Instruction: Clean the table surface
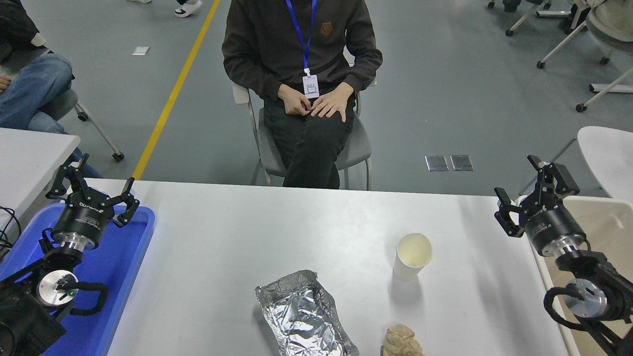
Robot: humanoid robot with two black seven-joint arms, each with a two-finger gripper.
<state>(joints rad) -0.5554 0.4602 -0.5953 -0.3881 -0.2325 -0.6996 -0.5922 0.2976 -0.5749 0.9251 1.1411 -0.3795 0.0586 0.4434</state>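
The table surface is a wide grey-white top filling the lower picture. On it stand a white paper cup, a crumpled foil bag at the front middle, and a crumpled brown paper ball at the front edge. My right gripper hangs open over the table's far right corner, up and right of the cup, holding nothing. My left gripper is parked open over the blue tray at the left.
A beige bin stands off the table's right edge, behind my right arm. A person sits on a chair just beyond the far edge, hands in lap. A smaller white table lies at the left. Another seated person's leg shows at the top left.
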